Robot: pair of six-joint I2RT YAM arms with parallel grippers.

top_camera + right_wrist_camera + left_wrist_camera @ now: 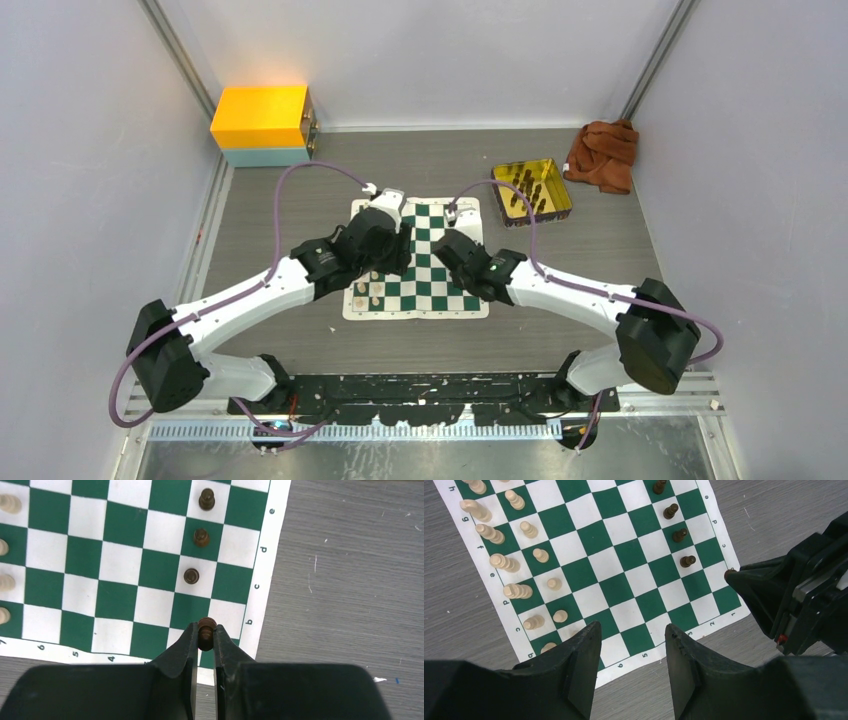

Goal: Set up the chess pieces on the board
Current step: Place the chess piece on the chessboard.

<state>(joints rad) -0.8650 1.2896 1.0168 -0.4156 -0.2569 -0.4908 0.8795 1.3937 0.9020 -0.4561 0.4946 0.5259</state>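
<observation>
Right wrist: right gripper [204, 632] pinches a dark pawn [206, 625] at the board [80, 555]'s b-file; needs shifting sideways into the pawn row, then lowering, while left gripper [633, 635] gapes empty.

board [624, 587]: matt roll-up sheet, printed checks, no glare; vinyl or paper, can't tell.
cream chess pieces [540, 555]: smooth, satin; wood or plastic unclear.
dark chess pieces [201, 537]: brown, slight gloss on the heads.
surface [350, 580]: grey wood-grain laminate, matt, fine scuffs.
left claw [631, 635], right claw [205, 640]: matt black plastic, grainy edges.
tray [540, 216]: gold, mirror-glossy.
cloth [603, 153]: rust-brown soft fabric, crumpled.
arm shells [250, 300]: smooth white plastic.
cables [310, 170]: smooth purple sheath.
</observation>
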